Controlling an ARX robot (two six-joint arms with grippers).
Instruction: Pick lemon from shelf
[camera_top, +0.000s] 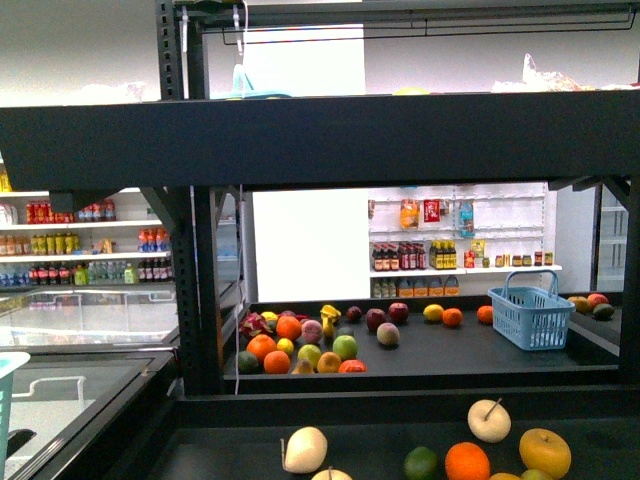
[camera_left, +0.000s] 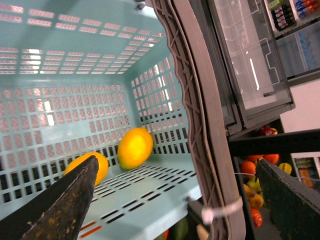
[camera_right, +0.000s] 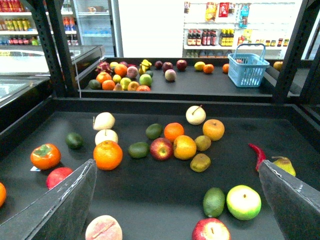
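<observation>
Fingers (camera_left: 60, 200) near basketed lemon (camera_left: 135, 147)

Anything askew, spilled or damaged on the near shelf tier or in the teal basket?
Nothing stands out. Fruit lies loose but intact on the shelf; the teal basket looks whole and holds two yellow-orange fruits. Both grippers are open and empty.

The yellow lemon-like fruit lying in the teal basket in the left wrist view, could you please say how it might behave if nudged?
The yellow fruit is oval and smooth, so it would probably roll. The teal basket has a slotted floor that may slow it, and its walls should contain it. Its glossy skin may be slippery.
</observation>
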